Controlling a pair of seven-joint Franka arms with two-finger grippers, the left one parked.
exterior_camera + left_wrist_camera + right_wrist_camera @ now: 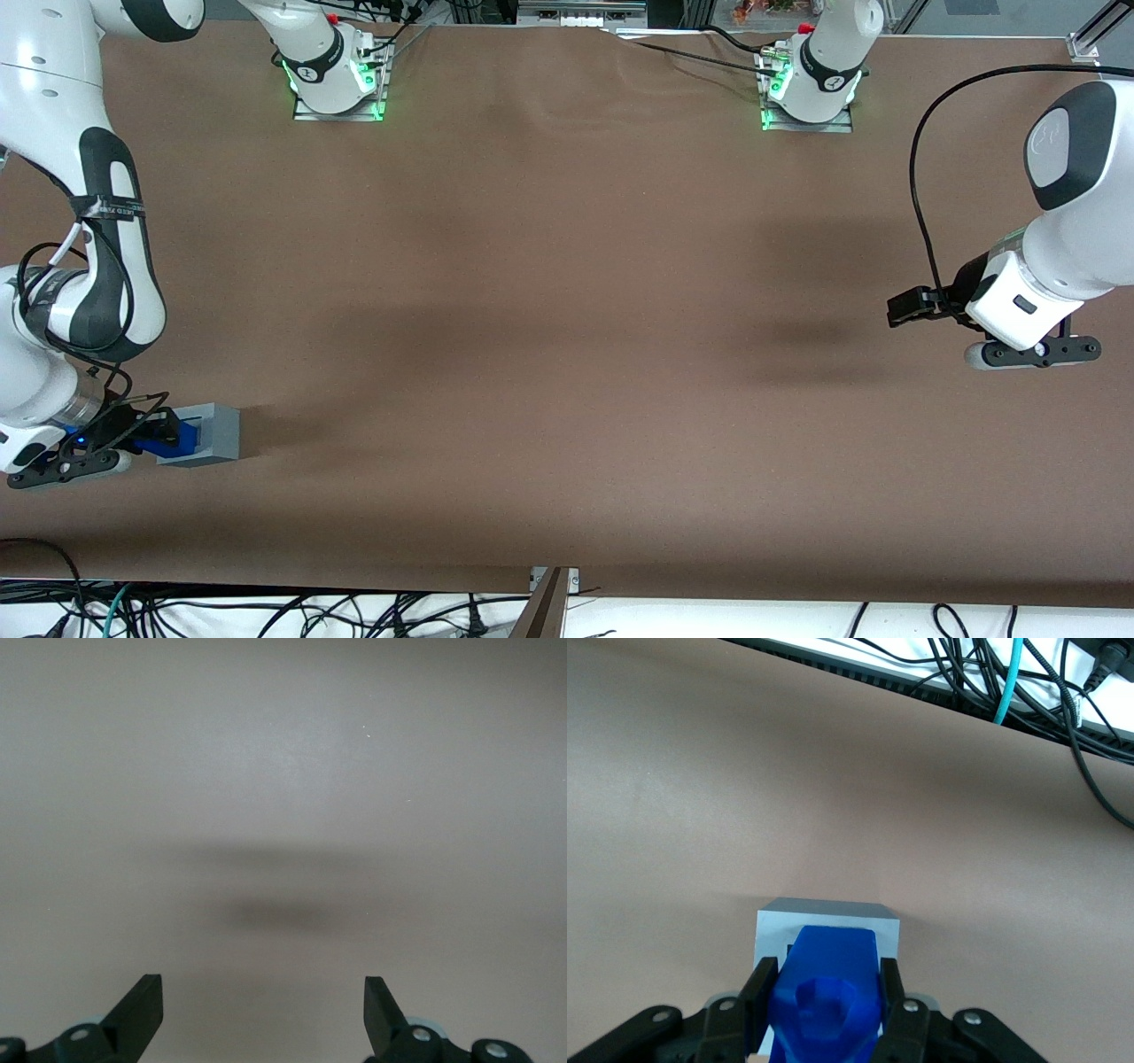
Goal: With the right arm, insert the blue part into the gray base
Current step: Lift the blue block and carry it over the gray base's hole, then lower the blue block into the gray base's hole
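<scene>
— What's happening with the blue part [826,992]?

— It's sitting glossy and lumpy between the gripper [824,1005] fingers, which are clamping its sides, directly over the gray base [828,923].

— And the base?

— A matte, boxy block (pale top, darker walls) resting on the brown table [567,310], toward the working arm's end.

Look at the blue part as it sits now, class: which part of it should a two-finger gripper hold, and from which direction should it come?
Probably the two flat flanks of the blue part, approached from above. The gripper already holds it that way, a finger against each flank, over the gray base. This leaves the part's leading end free, pointing at the base's recess.
</scene>
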